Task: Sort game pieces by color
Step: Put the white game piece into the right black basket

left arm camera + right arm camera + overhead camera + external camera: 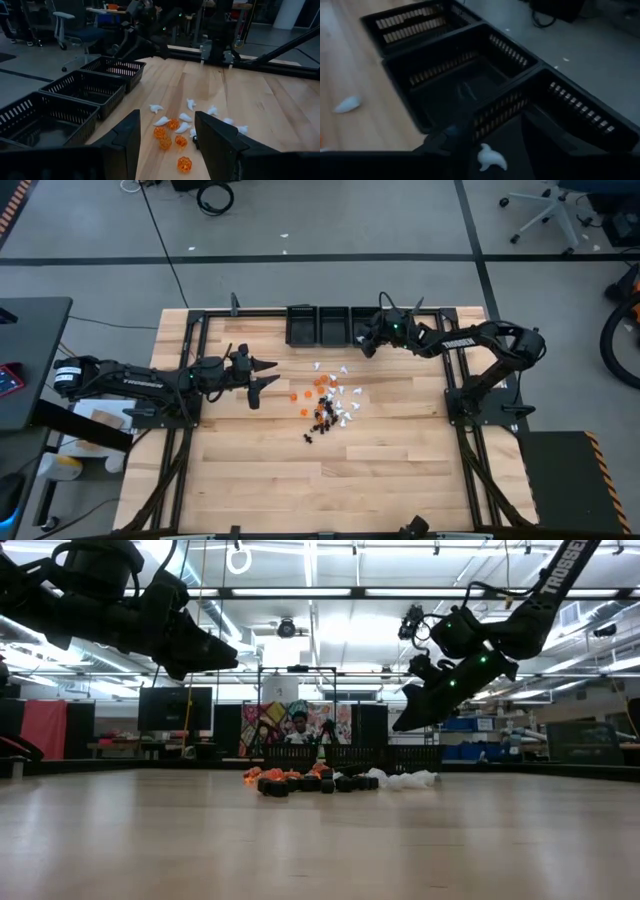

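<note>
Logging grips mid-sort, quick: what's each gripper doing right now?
Left gripper: open, empty, near the game pieces.
Right gripper: open over the bins, white piece just released into the right one.

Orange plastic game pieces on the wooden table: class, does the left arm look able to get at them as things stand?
Probably yes. The left gripper hangs open beside the orange plastic game pieces, facing them, and nothing stands between.

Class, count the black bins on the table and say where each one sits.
3, side by side along the table's far edge: left bin, middle bin, and right bin, which lies under the right tool. None seems hidden.
</note>
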You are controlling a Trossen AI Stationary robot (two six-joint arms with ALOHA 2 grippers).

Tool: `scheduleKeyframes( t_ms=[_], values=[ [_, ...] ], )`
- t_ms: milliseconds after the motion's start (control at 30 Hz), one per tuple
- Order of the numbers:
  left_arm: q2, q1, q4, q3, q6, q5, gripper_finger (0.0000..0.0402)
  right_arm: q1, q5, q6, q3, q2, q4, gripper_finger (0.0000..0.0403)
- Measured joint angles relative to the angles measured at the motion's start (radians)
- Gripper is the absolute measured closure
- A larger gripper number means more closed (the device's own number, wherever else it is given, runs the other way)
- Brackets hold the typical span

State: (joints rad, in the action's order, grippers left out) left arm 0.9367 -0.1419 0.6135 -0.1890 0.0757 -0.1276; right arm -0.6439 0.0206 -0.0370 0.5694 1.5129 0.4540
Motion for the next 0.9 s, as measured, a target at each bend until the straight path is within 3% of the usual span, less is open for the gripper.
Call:
scheduleKeyframes(
  t_ms=[233, 333, 433, 667, 900],
  values=[
    [0.000, 0.000, -0.018, 0.000, 0.001, 0.000, 0.0235, 0.141, -0.163, -0.180, -0.031, -0.102, -0.027, 0.0218],
    [0.000, 0.000, -0.021, 0.000, 0.010, 0.000, 0.0235, 0.211, -0.227, -0.194, -0.073, -0.090, -0.029, 0.0219],
    [0.000, 0.000, -0.021, 0.000, 0.010, 0.000, 0.0235, 0.270, -0.228, -0.169, -0.123, -0.042, -0.010, 0.0220],
    [0.000, 0.000, -0.028, 0.000, 0.042, 0.000, 0.0235, 0.329, -0.220, -0.070, -0.267, 0.072, 0.333, 0.0220],
    [0.000, 0.000, -0.026, 0.000, 0.037, 0.000, 0.0235, 0.363, -0.192, -0.041, -0.296, 0.233, 0.544, 0.0220]
  ],
)
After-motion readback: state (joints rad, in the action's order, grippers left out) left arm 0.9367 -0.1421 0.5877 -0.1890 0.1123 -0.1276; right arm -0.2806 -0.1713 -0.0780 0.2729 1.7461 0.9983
